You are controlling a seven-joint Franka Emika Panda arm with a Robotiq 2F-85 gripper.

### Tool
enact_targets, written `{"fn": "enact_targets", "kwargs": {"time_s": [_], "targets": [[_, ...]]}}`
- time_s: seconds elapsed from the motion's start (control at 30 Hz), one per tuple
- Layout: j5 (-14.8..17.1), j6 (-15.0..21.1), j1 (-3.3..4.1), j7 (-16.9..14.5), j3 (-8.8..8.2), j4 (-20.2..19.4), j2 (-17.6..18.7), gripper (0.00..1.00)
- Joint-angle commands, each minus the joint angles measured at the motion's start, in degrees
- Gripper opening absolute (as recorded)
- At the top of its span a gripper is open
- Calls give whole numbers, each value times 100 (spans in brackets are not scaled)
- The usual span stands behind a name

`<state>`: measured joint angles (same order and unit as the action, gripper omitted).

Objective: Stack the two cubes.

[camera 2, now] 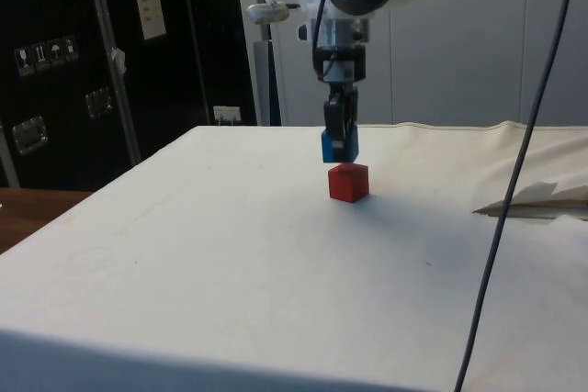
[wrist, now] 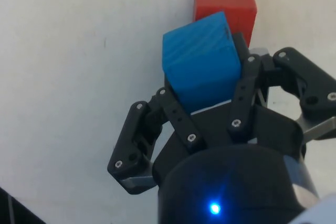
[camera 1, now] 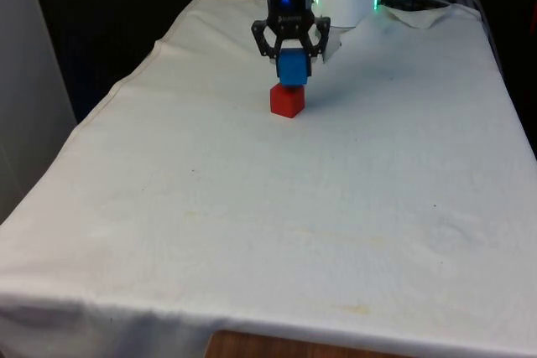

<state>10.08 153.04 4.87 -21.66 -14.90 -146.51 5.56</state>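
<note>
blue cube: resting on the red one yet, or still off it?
Cannot tell for sure. The blue cube is gripped in the gripper directly above the red cube; the side view hints at a slight gap, the front view none.

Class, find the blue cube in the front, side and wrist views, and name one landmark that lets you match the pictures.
Front view: blue cube held in the gripper, just above the red cube, far end of the table.
Side view: blue cube above the red cube, centre.
Wrist view: blue cube between the fingers, red cube beyond.
Shared landmark: the red cube.
</note>
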Motion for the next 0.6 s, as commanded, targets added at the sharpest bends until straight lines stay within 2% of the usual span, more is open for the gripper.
{"fn": "enact_targets", "kwargs": {"time_s": [0.0, 0.27, 0.33, 0.37, 0.57], "targets": [[143, 57, -23, -109, 29, 11, 29, 0], [126, 126, -34, -74, 11, 52, 206, 0], [40, 92, -17, -6, -11, 69, 223, 0], [115, 120, -34, -74, 6, 46, 206, 0], [109, 97, -29, -63, 0, 34, 201, 0]]}}
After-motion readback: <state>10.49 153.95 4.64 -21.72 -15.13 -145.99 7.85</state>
